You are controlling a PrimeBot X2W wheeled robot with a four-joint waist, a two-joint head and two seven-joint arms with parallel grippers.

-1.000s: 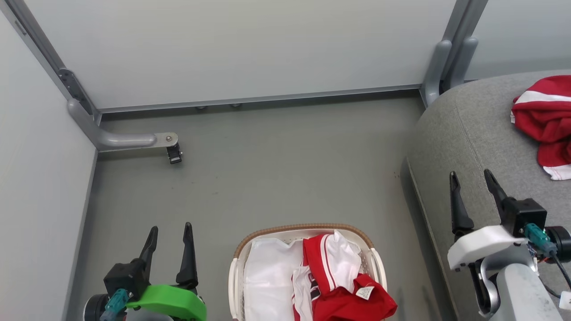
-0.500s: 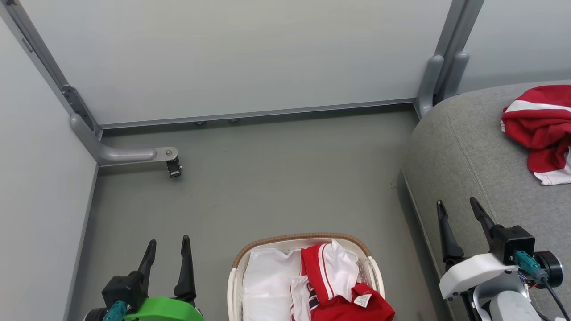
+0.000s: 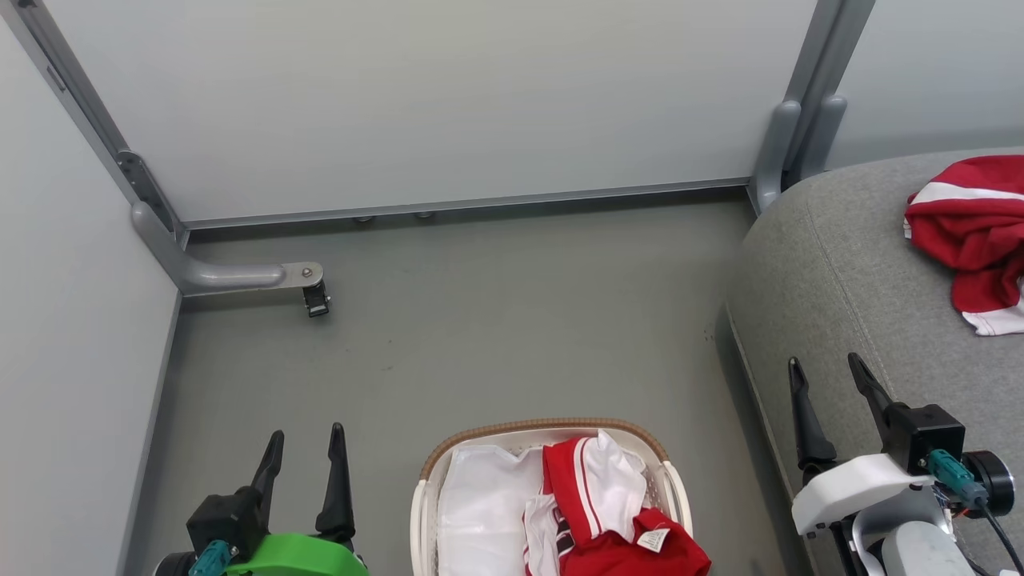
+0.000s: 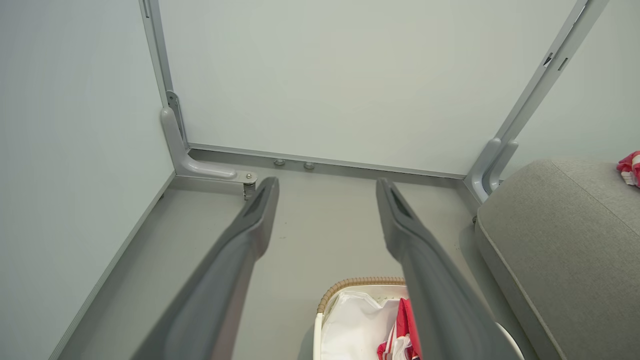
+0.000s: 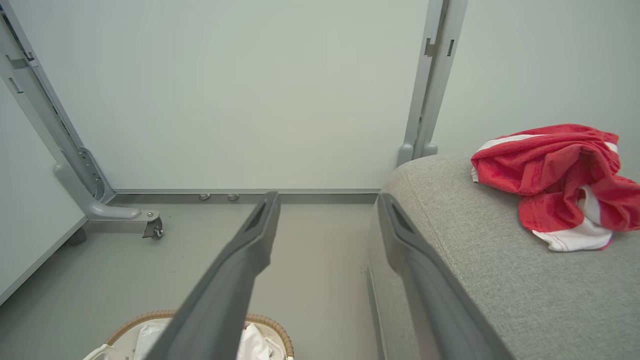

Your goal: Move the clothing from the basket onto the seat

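left wall panel (image 3: 72, 320) at far left. the grey frame foot (image 3: 232, 276) runs out from its base onto the floor (image 3: 496, 320), with a small black caster (image 3: 314, 300) at the tip.

left claw (image 3: 306, 432) is at lower left over bare floor. fingers spread, nothing between them, so open and empty. it's near the basket's left side, not touching it.

basket (image 3: 544, 424) sits bottom centre on the floor, between the two claws, its lower part cut off by the frame edge. inside it:
- white liner sheet (image 3: 480, 504) on the left half
- red-and-white clothing (image 3: 596, 496) bunched on the right half, white panel on top
- a red fold with a small white label that looks draped over the right rim

grey frame post (image 3: 788, 136) stands at the back wall, just beside the seat's far corner.

right claw (image 3: 824, 362) is at lower right, fingers apart, gripping nothing. in the right wrist view one finger lines up over the floor and the other over the seat's edge. can't tell if it touches the fabric.

seat (image 3: 840, 264) takes the right side, with a rounded corner and a visible seam. second red garment (image 3: 960, 232) lies crumpled on top of it toward the far right, white stripe and white hem showing, well apart from the right claw.
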